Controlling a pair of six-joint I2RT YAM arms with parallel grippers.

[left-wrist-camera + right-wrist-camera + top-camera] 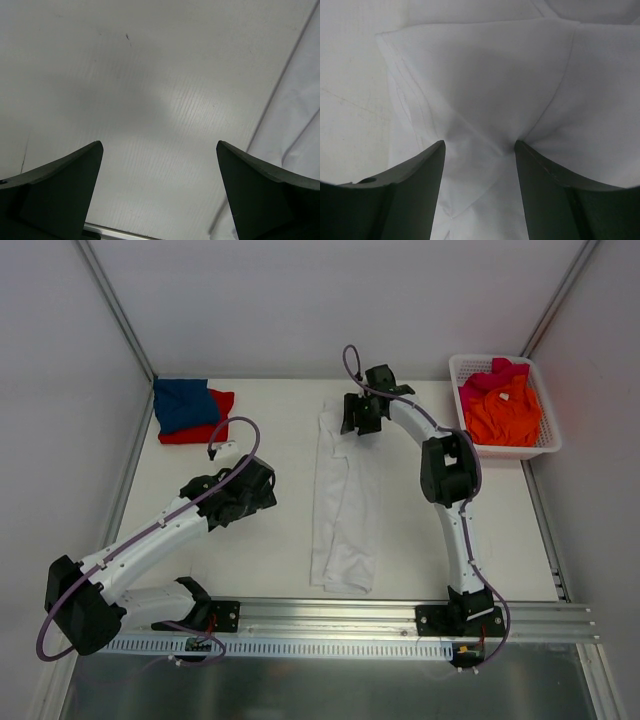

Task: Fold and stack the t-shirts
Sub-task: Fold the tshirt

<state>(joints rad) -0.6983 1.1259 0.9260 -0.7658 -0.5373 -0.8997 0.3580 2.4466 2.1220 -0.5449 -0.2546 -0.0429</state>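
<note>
- Although folded alike, lie offset at the far-left corner of the table: blue t-shirt on top, red t-shirt beneath, poking out along the right and near edges.
- Hangs just nearward and rightward of that pair, apart from it: left gripper, aimed down at bare table.
- Shows jaws spread wide, with only plain tabletop between the two dark fingers.
- Catches, at the right edge of the left wrist view, the border of pale cloth lying flat on the table.
- Stretches down the middle of the table from far to near: white t-shirt, folded lengthwise into a long, narrow, rumpled strip, with its near end close to the metal rail carrying the arm bases.
- Comes down on the far end of that strip: right gripper, at the end of an arm arching over from the right base.
- Stands with jaws partway apart, both tips pressed against the white cloth, creases running out from each tip, a layered fold lying across the gap.
- Sits at the far-right corner against the wall: white lattice basket.
- Holds two crumpled shirts touching each other: orange t-shirt filling the near part, pink t-shirt bunched at the far side.
</note>
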